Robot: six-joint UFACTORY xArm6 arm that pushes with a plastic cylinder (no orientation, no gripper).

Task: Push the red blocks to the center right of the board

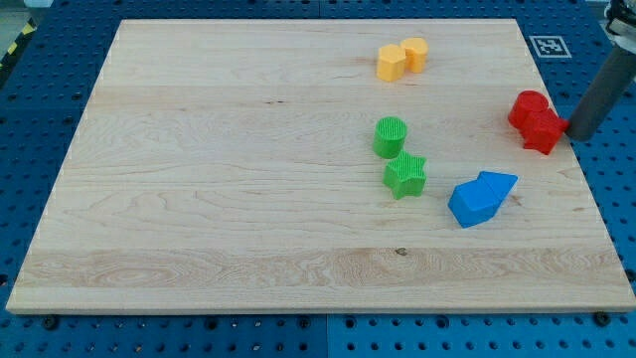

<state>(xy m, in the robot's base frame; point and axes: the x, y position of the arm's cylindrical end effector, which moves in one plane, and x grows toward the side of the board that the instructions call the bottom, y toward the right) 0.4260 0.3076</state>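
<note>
Two red blocks sit at the board's right edge, my tip just beside them.

The red cylinder and red block touch each other, close to the right edge of the board, a little above its middle height. My tip stands just to their right, touching or almost touching the lower red block; there is no pincer, only the rod. Little room is left between the reds and the right edge. Two yellow blocks touch near the top edge. A green cylinder and green star sit near the centre, two blue blocks below the reds. The left half and the bottom edge offer open wood.
</note>
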